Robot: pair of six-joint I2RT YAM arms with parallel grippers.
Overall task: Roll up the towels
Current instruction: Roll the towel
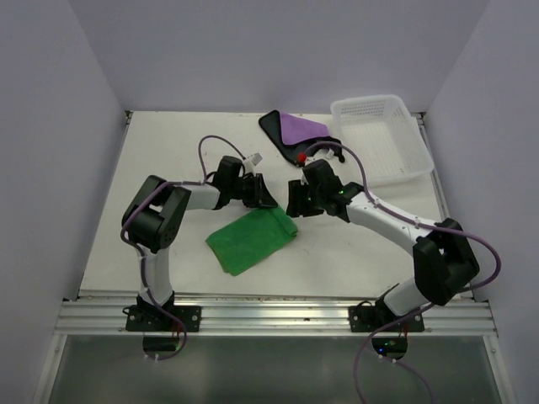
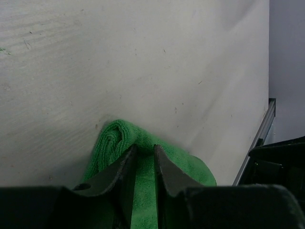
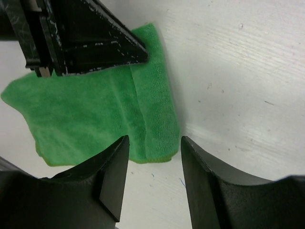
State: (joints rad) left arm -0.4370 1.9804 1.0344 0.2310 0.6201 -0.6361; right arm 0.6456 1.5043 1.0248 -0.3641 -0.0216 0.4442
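The bright green towel [image 1: 248, 240] lies on the table between the two arms, its right edge folded over into a small roll [image 2: 112, 138]. My left gripper [image 2: 144, 149] is shut on that rolled edge, with green cloth filling the narrow gap between its fingers. My right gripper [image 3: 153, 140] stands open just off the towel's right corner [image 3: 157, 119], holding nothing. In the top view the left gripper [image 1: 268, 202] and right gripper [image 1: 293, 206] face each other at the towel's far corner. The purple towel [image 1: 299, 129], with a black tray-like object under it, lies at the back of the table.
A white lattice basket [image 1: 381, 139] stands at the back right, beside the purple towel. A metal rail [image 1: 269, 313] runs along the table's near edge. The left gripper's black body [image 3: 90, 43] fills the upper left of the right wrist view.
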